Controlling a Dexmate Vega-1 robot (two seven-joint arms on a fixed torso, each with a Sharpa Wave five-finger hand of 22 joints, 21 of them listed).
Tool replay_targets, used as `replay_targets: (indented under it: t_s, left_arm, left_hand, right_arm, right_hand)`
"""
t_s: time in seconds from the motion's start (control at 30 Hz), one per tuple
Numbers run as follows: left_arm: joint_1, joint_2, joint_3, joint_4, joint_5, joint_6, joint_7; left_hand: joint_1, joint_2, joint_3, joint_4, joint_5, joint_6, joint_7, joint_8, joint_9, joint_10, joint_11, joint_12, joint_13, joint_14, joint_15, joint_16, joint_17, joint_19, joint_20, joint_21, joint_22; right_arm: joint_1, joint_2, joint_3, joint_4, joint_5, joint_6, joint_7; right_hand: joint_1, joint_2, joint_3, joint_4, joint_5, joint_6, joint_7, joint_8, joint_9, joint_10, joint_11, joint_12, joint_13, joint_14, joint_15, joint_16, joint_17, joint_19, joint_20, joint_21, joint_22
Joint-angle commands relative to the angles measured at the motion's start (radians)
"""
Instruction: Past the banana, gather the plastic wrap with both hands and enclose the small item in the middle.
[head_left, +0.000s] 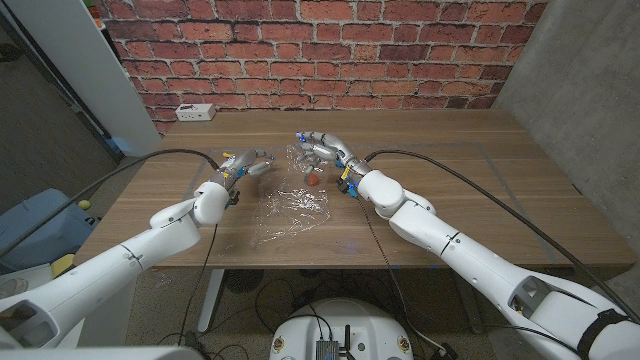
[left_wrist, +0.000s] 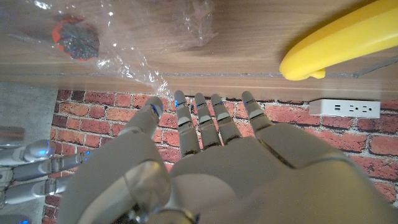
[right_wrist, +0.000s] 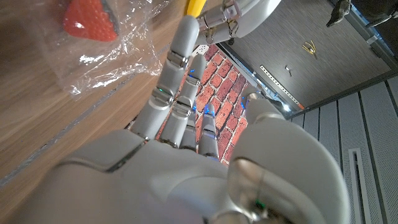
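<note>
A crumpled sheet of clear plastic wrap (head_left: 293, 208) lies on the wooden table, with a small red strawberry (head_left: 314, 180) on its far part. My left hand (head_left: 245, 165) hovers left of the wrap with fingers stretched out and apart, holding nothing. My right hand (head_left: 322, 150) is just beyond the strawberry, fingers also extended and empty. In the left wrist view the strawberry (left_wrist: 74, 38) sits on the wrap (left_wrist: 146, 43), and a yellow banana (left_wrist: 336, 40) lies close by. In the right wrist view the strawberry (right_wrist: 92, 18) and the wrap (right_wrist: 109, 59) lie to the left of my fingers (right_wrist: 185, 28).
A white power strip (head_left: 194, 112) lies at the table's far left edge, by the brick wall. Black cables run along both arms over the table (head_left: 480, 190). A grey concrete wall stands to the right.
</note>
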Motion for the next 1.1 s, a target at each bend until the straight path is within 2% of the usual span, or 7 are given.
replay_targets:
  t_s: [0.03, 0.1, 0.2, 0.4, 0.5, 0.67, 1.1]
  left_arm:
    - [0.071, -0.010, -0.030, -0.029, 0.061, -0.009, 0.095]
    - [0.076, -0.006, -0.020, -0.055, 0.089, 0.026, 0.085]
    - [0.081, 0.001, -0.005, -0.089, 0.133, 0.069, 0.072]
    - [0.096, 0.026, 0.014, -0.175, 0.181, 0.120, 0.007]
    - [0.102, 0.039, 0.019, -0.219, 0.198, 0.149, -0.035]
    - [0.121, 0.052, 0.021, -0.280, 0.220, 0.189, -0.075]
    - [0.139, 0.066, 0.068, -0.410, 0.347, 0.324, -0.198]
  left_hand:
    - [0.021, -0.036, -0.025, -0.009, -0.003, -0.069, -0.046, -0.018, 0.013, -0.039, -0.003, -0.006, 0.026, -0.001, -0.009, -0.001, 0.012, 0.001, 0.000, 0.003, 0.004]
    - [0.026, -0.056, -0.043, -0.006, -0.009, -0.122, -0.076, -0.033, 0.010, -0.078, -0.010, -0.017, 0.035, -0.041, -0.006, -0.013, 0.016, -0.022, 0.003, -0.008, 0.004]
    - [0.024, -0.077, -0.072, 0.003, -0.026, -0.186, -0.102, -0.041, 0.004, -0.147, -0.020, -0.037, 0.045, -0.110, 0.004, -0.025, 0.020, -0.082, 0.012, -0.034, 0.006]
    - [0.008, -0.099, -0.107, 0.014, -0.046, -0.237, -0.125, -0.036, -0.002, -0.240, -0.026, -0.059, 0.054, -0.232, 0.050, -0.039, 0.020, -0.166, 0.034, -0.071, 0.010]
    - [-0.001, -0.107, -0.122, 0.018, -0.048, -0.255, -0.139, -0.035, -0.004, -0.285, -0.022, -0.065, 0.056, -0.294, 0.078, -0.041, 0.018, -0.199, 0.035, -0.087, 0.011]
    - [-0.005, -0.121, -0.134, 0.017, -0.044, -0.263, -0.148, -0.032, -0.006, -0.334, -0.028, -0.070, 0.056, -0.354, 0.100, -0.042, 0.016, -0.228, 0.036, -0.102, 0.012]
    - [0.027, -0.173, -0.154, -0.001, -0.033, -0.250, -0.167, -0.016, -0.007, -0.400, -0.041, -0.073, 0.048, -0.431, 0.108, -0.038, 0.013, -0.267, 0.036, -0.123, 0.011]
  right_arm:
    - [0.011, -0.091, -0.038, -0.131, -0.124, -0.159, 0.049]
    - [0.015, -0.114, -0.050, -0.169, -0.162, -0.210, 0.053]
    - [0.005, -0.142, -0.060, -0.218, -0.211, -0.263, 0.043]
    - [-0.025, -0.199, -0.062, -0.309, -0.275, -0.356, 0.042]
    - [-0.038, -0.222, -0.059, -0.343, -0.288, -0.390, 0.051]
    - [-0.061, -0.262, -0.050, -0.390, -0.294, -0.431, 0.073]
    - [-0.107, -0.360, -0.045, -0.523, -0.345, -0.569, 0.117]
  right_hand:
    - [0.053, 0.008, 0.006, -0.014, 0.008, 0.044, -0.009, 0.014, 0.006, 0.033, -0.015, 0.011, 0.006, -0.031, 0.005, 0.022, 0.052, -0.160, 0.068, -0.047, 0.004]
    - [0.086, 0.005, 0.006, -0.018, 0.005, 0.058, -0.013, 0.017, 0.008, 0.036, -0.024, 0.014, 0.013, -0.075, 0.004, 0.027, 0.087, -0.265, 0.094, -0.076, 0.007]
    - [0.123, -0.005, 0.011, -0.023, 0.001, 0.073, -0.024, 0.020, 0.009, 0.033, -0.039, 0.015, 0.022, -0.124, -0.005, 0.019, 0.111, -0.366, 0.114, -0.105, 0.009]
    - [0.171, -0.032, 0.013, -0.016, -0.020, 0.084, -0.042, 0.018, 0.010, 0.000, -0.074, 0.007, 0.040, -0.297, -0.018, -0.038, 0.139, -0.593, 0.135, -0.179, 0.007]
    - [0.180, -0.041, 0.016, -0.013, -0.025, 0.088, -0.054, 0.017, 0.010, -0.027, -0.087, -0.004, 0.046, -0.391, -0.012, -0.079, 0.134, -0.673, 0.153, -0.209, 0.004]
    - [0.191, -0.050, 0.021, -0.013, -0.028, 0.091, -0.060, 0.016, 0.010, -0.063, -0.087, -0.019, 0.051, -0.478, 0.002, -0.121, 0.118, -0.741, 0.181, -0.239, 0.002]
    - [0.223, -0.066, 0.042, -0.018, -0.031, 0.063, -0.075, 0.002, 0.010, -0.143, -0.085, -0.041, 0.049, -0.606, 0.037, -0.170, 0.094, -0.801, 0.181, -0.270, -0.001]
